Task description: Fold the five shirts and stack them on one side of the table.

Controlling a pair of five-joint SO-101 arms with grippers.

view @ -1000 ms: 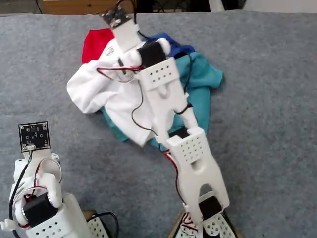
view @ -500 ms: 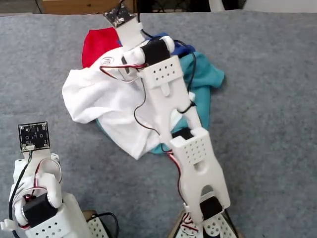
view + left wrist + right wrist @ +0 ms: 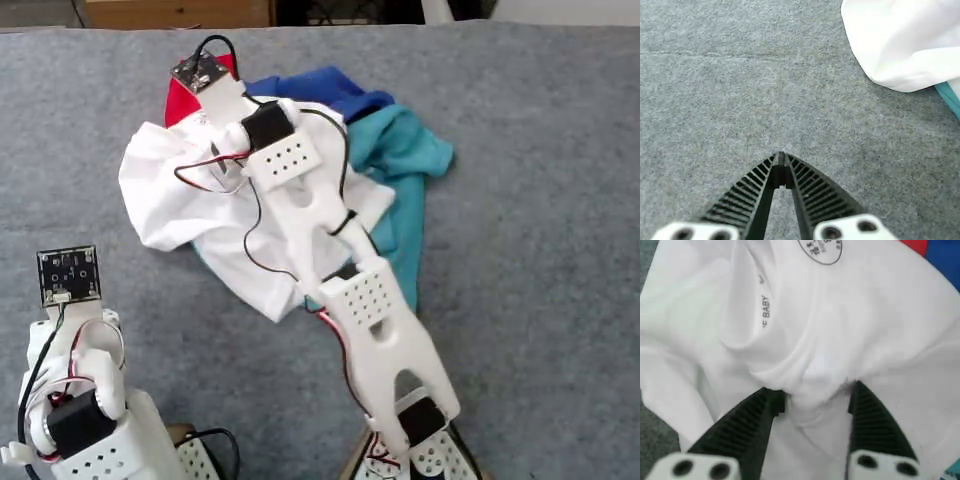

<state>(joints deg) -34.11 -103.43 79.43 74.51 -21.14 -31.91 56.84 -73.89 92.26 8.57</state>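
Observation:
A heap of shirts lies at the far middle of the grey table. A white shirt (image 3: 170, 190) is on top, over a red shirt (image 3: 185, 95), a blue shirt (image 3: 320, 88) and a teal shirt (image 3: 405, 150). My right gripper (image 3: 222, 150) is down on the white shirt (image 3: 805, 315). Its fingers stand open with a raised fold of white cloth between them (image 3: 815, 395). Bits of the red shirt (image 3: 915, 245) and blue shirt (image 3: 946, 265) show beyond. My left gripper (image 3: 781, 165) is shut and empty over bare table, short of the white shirt (image 3: 905, 40).
The left arm (image 3: 75, 390) sits folded at the near left corner. Grey table cover (image 3: 540, 250) stretches to the right and left of the heap. A wooden edge (image 3: 170, 12) runs along the far side. A strip of teal cloth (image 3: 951, 99) peeks from under the white shirt.
The right arm has come down onto the heap. The white shirt shifted left, and more blue and teal cloth is uncovered. The left arm has not moved.

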